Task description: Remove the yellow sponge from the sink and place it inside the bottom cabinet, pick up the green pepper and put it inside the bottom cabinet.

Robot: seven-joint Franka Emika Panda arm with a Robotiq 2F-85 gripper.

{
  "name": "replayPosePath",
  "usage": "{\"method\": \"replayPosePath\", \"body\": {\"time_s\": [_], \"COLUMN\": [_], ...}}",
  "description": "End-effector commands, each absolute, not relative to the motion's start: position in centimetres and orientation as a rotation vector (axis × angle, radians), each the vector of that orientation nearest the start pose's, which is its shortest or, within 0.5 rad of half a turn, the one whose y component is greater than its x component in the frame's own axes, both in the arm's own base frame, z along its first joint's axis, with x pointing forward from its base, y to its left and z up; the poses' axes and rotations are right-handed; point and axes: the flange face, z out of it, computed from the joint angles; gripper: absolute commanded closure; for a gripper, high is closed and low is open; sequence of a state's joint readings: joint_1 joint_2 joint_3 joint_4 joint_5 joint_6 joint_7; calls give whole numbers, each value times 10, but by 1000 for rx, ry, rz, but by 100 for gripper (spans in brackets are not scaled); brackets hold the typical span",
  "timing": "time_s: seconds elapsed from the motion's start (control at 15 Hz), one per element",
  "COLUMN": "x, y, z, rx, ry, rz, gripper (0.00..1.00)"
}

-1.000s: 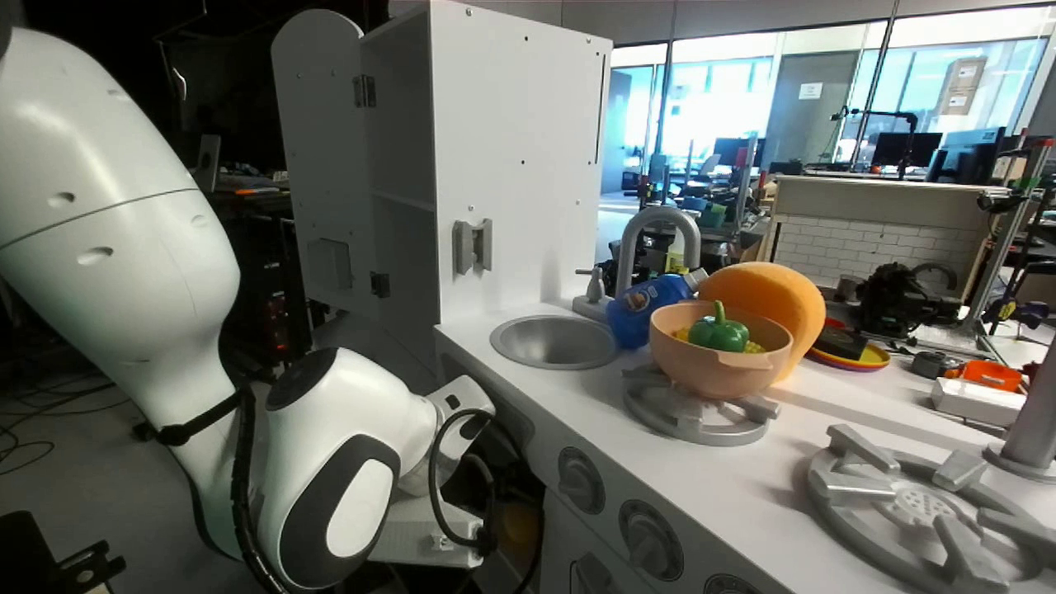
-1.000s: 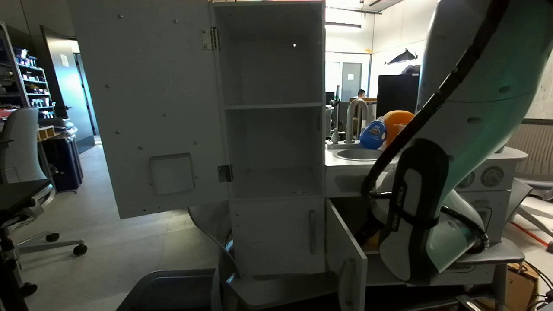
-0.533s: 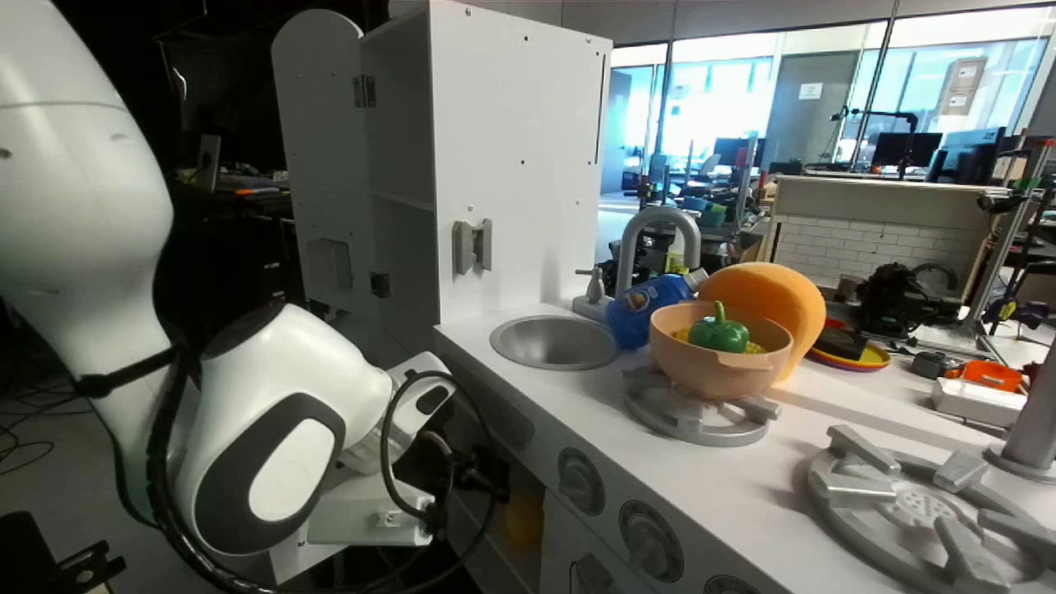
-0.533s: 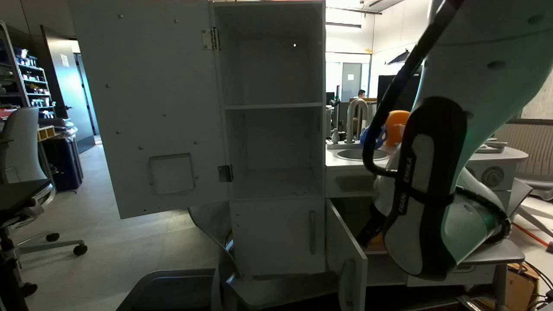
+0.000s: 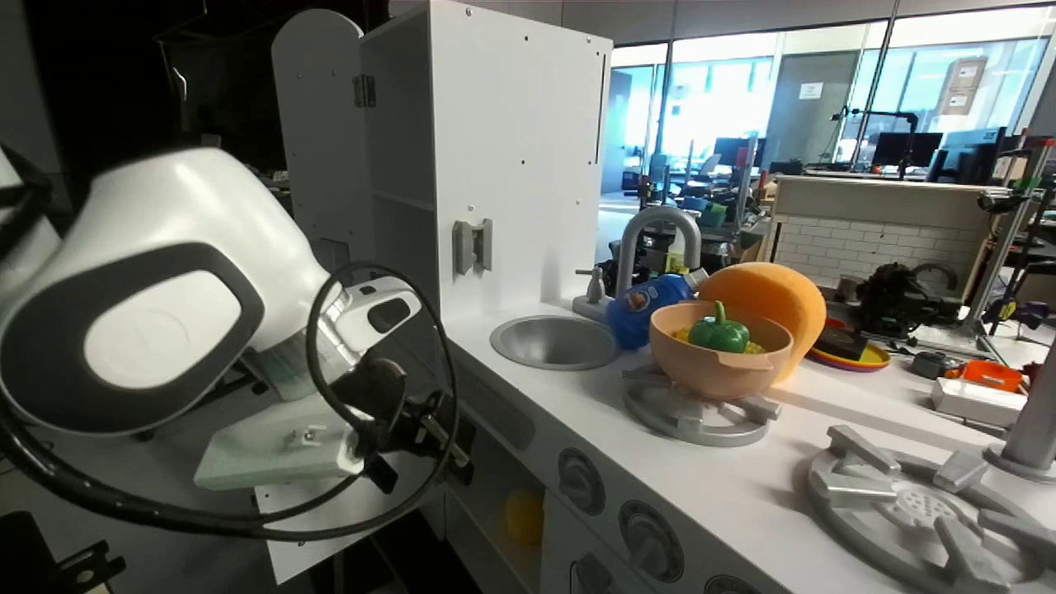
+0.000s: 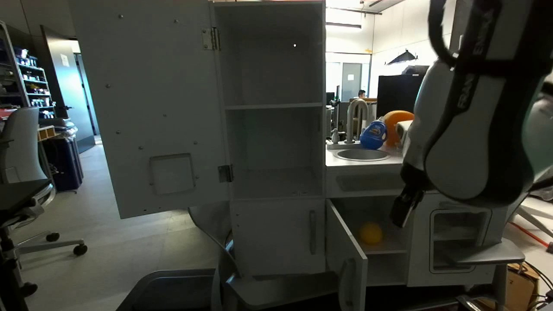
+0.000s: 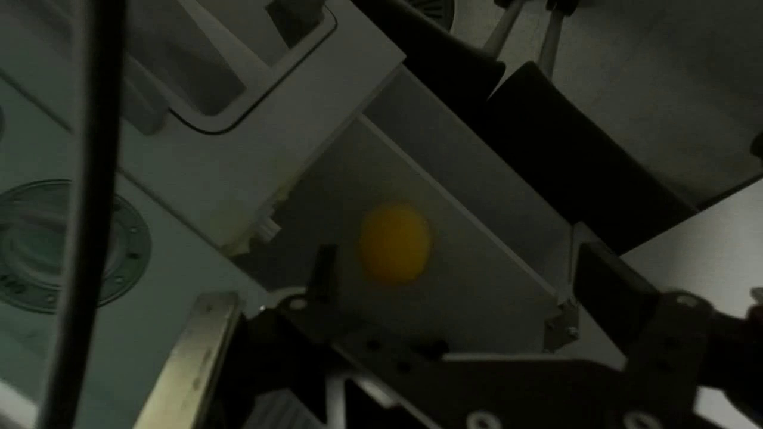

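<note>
Yellow sponge [image 6: 370, 233] sits apart from the gripper [image 7: 457, 262], whose 2 fingers [image 7: 611, 286] stand wide, and rests on a cabinet shelf [image 6: 392, 246]; bright windows [image 5: 714, 107] show beyond the white counter [image 5: 577, 388]

Blue bottle [image 5: 634, 326], tilted, near grey faucet [image 5: 627, 256] on white desk [image 5: 730, 487]. Peach bowl [image 5: 714, 375] sits on a burner [image 5: 709, 436], big orange rounded item [image 5: 775, 297] just behind it. Another burner [image 5: 920, 499] nearer the camera. Yellow plate [image 5: 874, 356] farther back. Grey dials [image 5: 582, 481] along desk front. In an exterior view: office chair [image 6: 23, 142], stocked shelves [image 6: 36, 80] behind it, person's head [image 6: 361, 93] in background.
</note>
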State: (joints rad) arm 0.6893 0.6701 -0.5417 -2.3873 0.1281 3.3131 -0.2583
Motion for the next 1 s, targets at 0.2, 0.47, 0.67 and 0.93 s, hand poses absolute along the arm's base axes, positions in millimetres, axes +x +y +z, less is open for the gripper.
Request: {"method": "replayPosePath", "body": {"time_s": [0.2,0.47,0.67,0.93], "x": [505,541,571,607], "y": [-2,-41,-66,-105], "z": [246,331,408,477], "rx": [-3337,-3342,-3344,-3317], "ry": [-598,-461,-372,-339], "rz": [-368,-310,-302,-222], "gripper": [0,0,0,0]}}
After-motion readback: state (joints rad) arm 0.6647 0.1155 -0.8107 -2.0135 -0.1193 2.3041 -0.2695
